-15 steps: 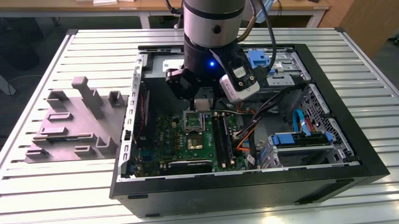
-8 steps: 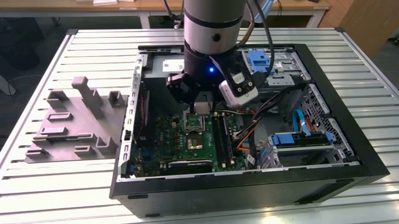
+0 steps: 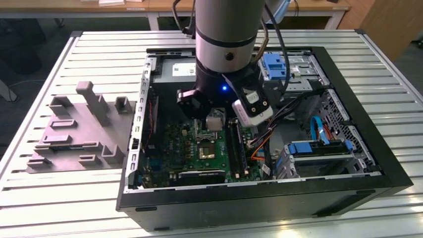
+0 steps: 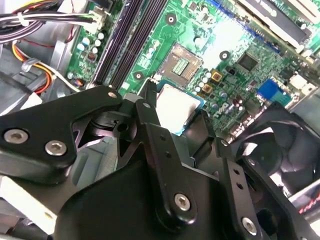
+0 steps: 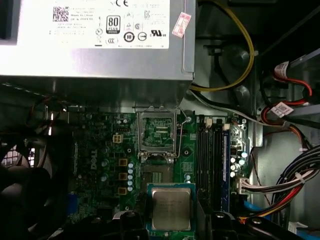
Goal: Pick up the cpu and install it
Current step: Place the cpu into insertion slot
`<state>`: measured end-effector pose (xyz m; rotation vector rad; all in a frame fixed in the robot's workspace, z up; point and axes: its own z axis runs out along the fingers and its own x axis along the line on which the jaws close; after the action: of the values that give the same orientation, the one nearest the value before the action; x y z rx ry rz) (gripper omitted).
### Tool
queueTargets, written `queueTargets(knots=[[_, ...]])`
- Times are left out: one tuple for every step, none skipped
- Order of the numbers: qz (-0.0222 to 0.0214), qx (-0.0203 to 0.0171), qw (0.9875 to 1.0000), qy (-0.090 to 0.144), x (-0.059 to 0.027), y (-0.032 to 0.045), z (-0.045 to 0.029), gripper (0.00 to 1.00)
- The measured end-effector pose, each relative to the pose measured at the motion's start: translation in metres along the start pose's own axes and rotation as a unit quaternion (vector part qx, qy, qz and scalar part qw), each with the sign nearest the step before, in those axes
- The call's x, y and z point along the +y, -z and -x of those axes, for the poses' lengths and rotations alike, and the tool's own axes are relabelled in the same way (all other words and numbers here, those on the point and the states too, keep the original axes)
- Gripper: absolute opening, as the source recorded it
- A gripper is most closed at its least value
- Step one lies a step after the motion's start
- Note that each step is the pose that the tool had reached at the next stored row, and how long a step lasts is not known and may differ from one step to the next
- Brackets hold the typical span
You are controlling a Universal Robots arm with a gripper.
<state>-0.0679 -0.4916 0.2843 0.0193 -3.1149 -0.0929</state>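
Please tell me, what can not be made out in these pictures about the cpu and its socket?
Underside of the cpu: faces away in both wrist views.
Where the pincer touches the cpu's sides: covered by its own black links in the second wrist view.
The socket contacts: too fine to tell apart in the second wrist view.
Exterior view: the arm hides part of the motherboard.

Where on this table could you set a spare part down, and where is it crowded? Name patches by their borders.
Free: table slats behind the grey fixture; slats along the near edge before the fixture; strip at the exterior view's right of the computer case. Crowded: inside the case, among cables, drive cage and the arm holding the cpu.
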Motion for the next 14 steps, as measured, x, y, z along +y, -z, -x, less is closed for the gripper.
queueTargets(knots=[[0.0000, 0.0000, 1.0000, 0.000, -0.0010, -0.0017, 0.0000, 0.47], [-0.0001, 0.0001, 1.0000, 0.000, -0.0021, -0.0034, 0.0000, 0.47], [0.0000, 0.0001, 1.0000, 0.000, -0.0032, -0.0053, 0.0001, 0.47], [0.0001, 0.0001, 1.0000, 0.000, -0.0044, -0.0072, 0.0001, 0.47], [0.0001, 0.0000, 1.0000, 0.000, -0.0055, -0.0089, 0.0001, 0.47], [0.0001, 0.0000, 1.0000, 0.000, -0.0064, -0.0107, -0.0002, 0.47], [0.0000, 0.0000, 1.0000, 0.000, -0.0071, -0.0124, -0.0002, 0.47], [-0.0002, 0.0001, 1.0000, 0.000, -0.0077, -0.0142, -0.0001, 0.47], [-0.0002, 0.0001, 1.0000, 0.000, -0.0080, -0.0159, -0.0001, 0.47], [-0.0002, 0.0001, 1.0000, 0.000, -0.0082, -0.0179, 0.0000, 0.47], [-0.0001, 0.0000, 1.0000, 0.000, -0.0084, -0.0197, 0.0000, 0.47], [-0.0002, 0.0001, 1.0000, 0.000, -0.0085, -0.0214, 0.0000, 0.47], [-0.0002, 0.0000, 1.0000, 0.000, -0.0087, -0.0232, 0.0001, 0.47], [-0.0002, -0.0001, 1.0000, 0.000, -0.0088, -0.0251, 0.0002, 0.47]])
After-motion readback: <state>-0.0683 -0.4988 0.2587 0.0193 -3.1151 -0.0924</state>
